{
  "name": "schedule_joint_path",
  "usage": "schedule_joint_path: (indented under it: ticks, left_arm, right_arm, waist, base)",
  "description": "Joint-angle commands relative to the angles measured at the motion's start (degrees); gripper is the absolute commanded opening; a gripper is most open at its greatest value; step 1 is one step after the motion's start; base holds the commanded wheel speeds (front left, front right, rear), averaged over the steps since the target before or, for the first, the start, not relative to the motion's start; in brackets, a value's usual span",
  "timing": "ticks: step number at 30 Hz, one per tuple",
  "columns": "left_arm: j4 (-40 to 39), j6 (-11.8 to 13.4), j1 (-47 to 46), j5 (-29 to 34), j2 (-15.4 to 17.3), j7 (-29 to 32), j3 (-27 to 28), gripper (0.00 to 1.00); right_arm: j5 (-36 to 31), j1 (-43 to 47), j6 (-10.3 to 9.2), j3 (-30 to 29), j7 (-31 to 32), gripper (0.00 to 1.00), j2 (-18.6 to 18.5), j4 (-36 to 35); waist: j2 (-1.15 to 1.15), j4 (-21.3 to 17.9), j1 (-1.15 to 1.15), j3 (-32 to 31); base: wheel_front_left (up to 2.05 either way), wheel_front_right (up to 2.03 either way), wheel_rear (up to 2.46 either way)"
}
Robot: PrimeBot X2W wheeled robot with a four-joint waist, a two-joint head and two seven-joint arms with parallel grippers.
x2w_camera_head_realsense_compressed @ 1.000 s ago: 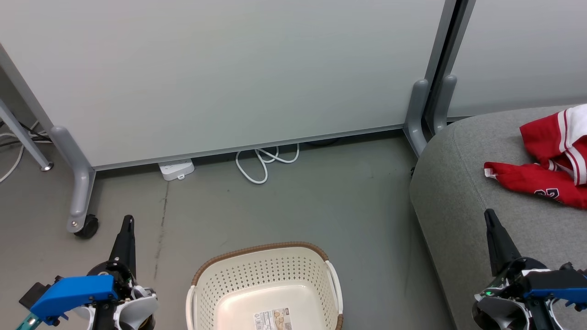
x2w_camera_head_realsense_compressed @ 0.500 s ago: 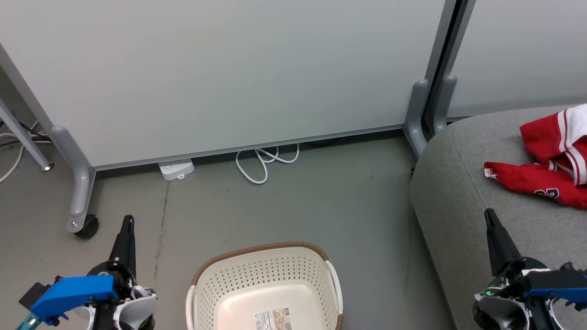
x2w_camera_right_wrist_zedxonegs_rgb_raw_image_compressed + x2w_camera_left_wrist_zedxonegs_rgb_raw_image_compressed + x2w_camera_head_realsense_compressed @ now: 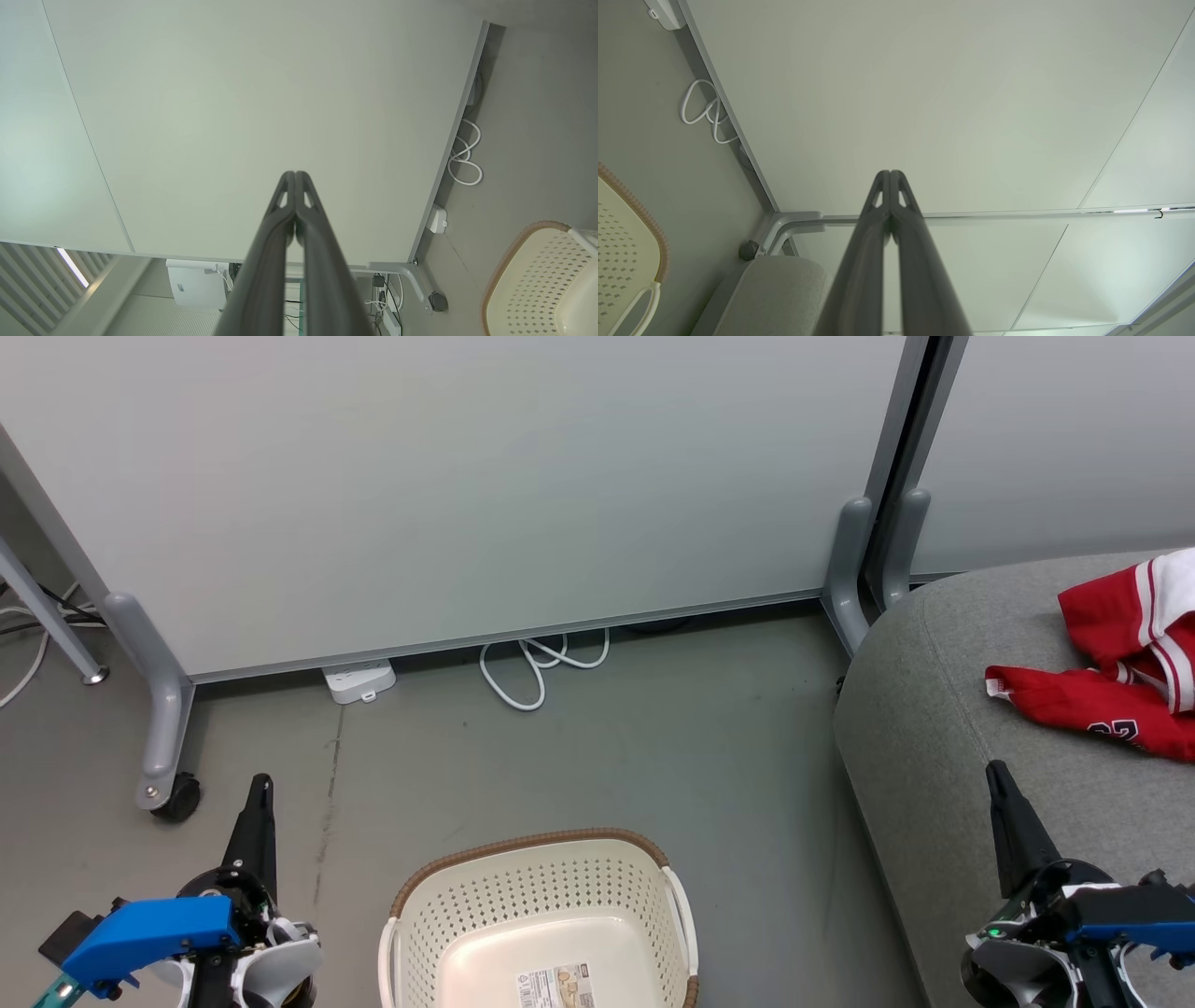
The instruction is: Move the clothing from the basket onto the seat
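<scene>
head view: the soft red sports clothing with white stripes (image 3: 1116, 663) lies crumpled on the large grey fabric-covered seat (image 3: 934, 728), at the right edge of the picture and partly cut off by that edge. the cream-white perforated plastic basket with a brown woven-look rim (image 3: 532, 841) stands on the floor to the left of the seat, apart from it. the part of its inside that is visible holds only a paper label (image 3: 555, 987) and no garment. i judge the task to be done or nearly done, though the near end of the basket is out of the picture.

the left gripper (image 3: 262, 782) and the right gripper (image 3: 995, 771) both have their two dark fingers pressed together and carry nothing. the left one hangs over the floor left of the basket, the right one over the seat.

the smooth grey floor (image 3: 653, 747) shows a faint dark line. behind it stands a pale grey partition panel (image 3: 467, 495) on grey legs with a black castor (image 3: 179, 796). a looped white cable (image 3: 537, 667) and a white power strip (image 3: 359, 680) lie at its foot.
</scene>
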Motion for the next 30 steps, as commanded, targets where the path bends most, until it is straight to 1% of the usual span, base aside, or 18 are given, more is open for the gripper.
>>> schedule_joint_path:
  ticks: [1, 30]
  left_arm:
    - [-0.2, -0.1, -0.6, -0.2, -0.1, 0.2, 0.1, 0.00]
    - [-0.2, -0.1, -0.6, -0.2, -0.1, 0.2, 0.1, 0.00]
  right_arm:
    - [0.1, -0.6, 0.04, -0.1, 0.1, 0.00, 0.1, 0.1]
    - [0.2, -0.6, 0.04, -0.1, 0.1, 0.00, 0.1, 0.1]
  waist:
    - [0.00, 0.0, 0.00, 0.0]
    - [0.00, 0.0, 0.00, 0.0]
  base:
    - [0.00, 0.00, 0.00]
    - [0.00, 0.00, 0.00]
